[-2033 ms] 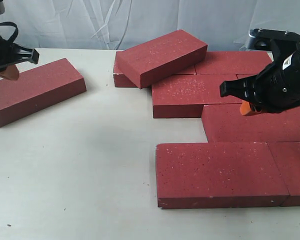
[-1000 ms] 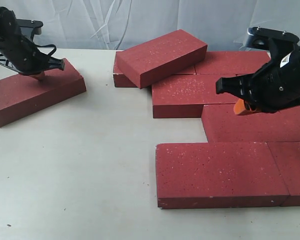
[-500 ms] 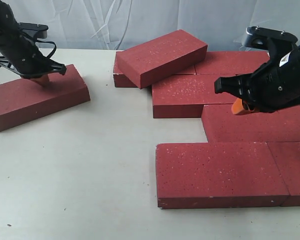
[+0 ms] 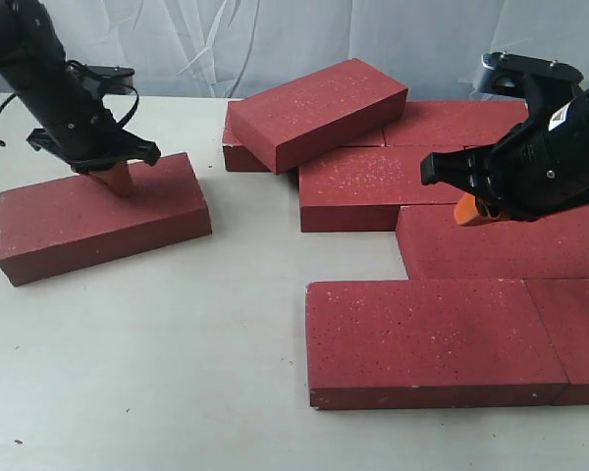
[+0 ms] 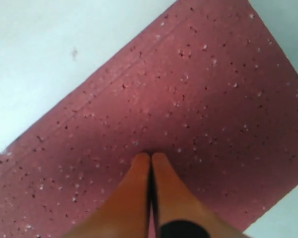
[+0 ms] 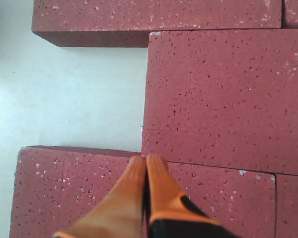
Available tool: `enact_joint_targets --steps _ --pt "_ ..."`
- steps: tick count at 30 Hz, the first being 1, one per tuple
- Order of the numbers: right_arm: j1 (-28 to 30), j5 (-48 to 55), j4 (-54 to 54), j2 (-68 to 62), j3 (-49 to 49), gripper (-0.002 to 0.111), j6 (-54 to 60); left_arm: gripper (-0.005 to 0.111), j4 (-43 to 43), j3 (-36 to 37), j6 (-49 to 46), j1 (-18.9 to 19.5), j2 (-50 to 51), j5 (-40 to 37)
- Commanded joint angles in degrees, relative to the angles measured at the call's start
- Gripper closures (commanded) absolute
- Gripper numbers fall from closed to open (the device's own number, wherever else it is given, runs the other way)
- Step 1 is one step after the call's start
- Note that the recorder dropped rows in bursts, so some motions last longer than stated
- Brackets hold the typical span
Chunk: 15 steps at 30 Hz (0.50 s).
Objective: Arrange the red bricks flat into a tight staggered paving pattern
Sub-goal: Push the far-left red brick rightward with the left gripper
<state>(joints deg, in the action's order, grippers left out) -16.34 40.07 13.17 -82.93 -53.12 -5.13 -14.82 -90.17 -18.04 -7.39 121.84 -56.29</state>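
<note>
lone brick point(image 4: 88, 221) under l gripper point(image 4: 115, 181), touching

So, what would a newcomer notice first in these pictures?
A tilted brick lies on top of others at the back, unlike the flat laid bricks on the right. On the left, a lone brick sits apart, with the shut left gripper touching its top.

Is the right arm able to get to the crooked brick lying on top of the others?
Probably yes. The right gripper hovers shut over the flat bricks, and the crooked brick sits on top with nothing over it or between them. Shut like that, it could push the brick, not grab it.
</note>
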Motion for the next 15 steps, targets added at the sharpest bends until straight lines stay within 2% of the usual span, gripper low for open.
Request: enact_joint_targets --steps 1,7,15 --pt "0.35 -0.33 -0.01 0.46 -0.34 0.109 0.59 0.107 -1.21 0.74 -1.47 -2.52 0.69 -5.64" --pt "0.35 -0.33 -0.01 0.46 -0.34 0.109 0.59 0.107 -1.22 1.17 -1.69 -4.59 -0.14 -7.91" --pt "0.35 -0.33 -0.01 0.46 -0.34 0.109 0.59 0.107 -1.52 5.83 -2.61 -6.25 -4.56 -7.54"
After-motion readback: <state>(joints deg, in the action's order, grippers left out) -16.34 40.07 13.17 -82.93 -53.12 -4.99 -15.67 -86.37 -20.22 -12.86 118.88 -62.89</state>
